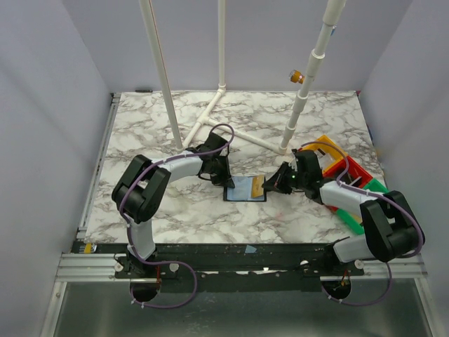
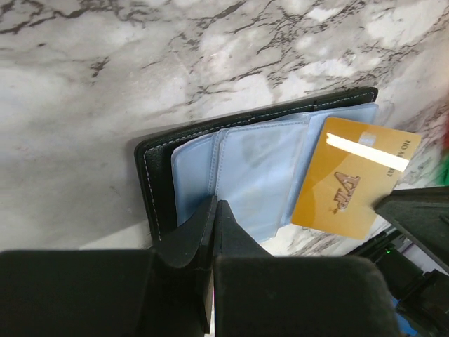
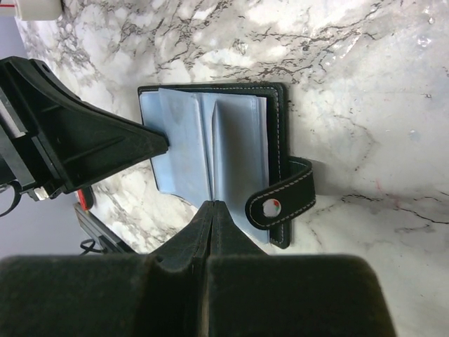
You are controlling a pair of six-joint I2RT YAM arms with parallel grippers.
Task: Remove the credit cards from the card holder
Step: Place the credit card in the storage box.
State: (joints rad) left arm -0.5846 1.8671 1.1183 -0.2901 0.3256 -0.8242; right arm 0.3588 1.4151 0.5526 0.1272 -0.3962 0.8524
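Observation:
The black card holder [image 1: 245, 189] lies open on the marble, its pale blue sleeves [image 2: 252, 175] facing up and its snap strap [image 3: 282, 199] hanging off one side. A gold credit card [image 2: 354, 179] sticks halfway out of a sleeve, tilted up toward the right. My left gripper [image 2: 215, 205] is shut, and its tip presses down on the blue sleeves near the spine. My right gripper [image 3: 212, 205] is shut at the holder's open edge. Its finger [image 2: 414, 210] meets the gold card's outer edge and pinches it. In the right wrist view the card cannot be made out.
Stacked yellow [image 1: 328, 146], red [image 1: 353, 174] and green [image 1: 366, 205] bins stand right behind the right arm. White pipes [image 1: 231, 130] lie and stand across the back of the table. The left gripper's body [image 3: 77, 140] fills the side opposite the right gripper.

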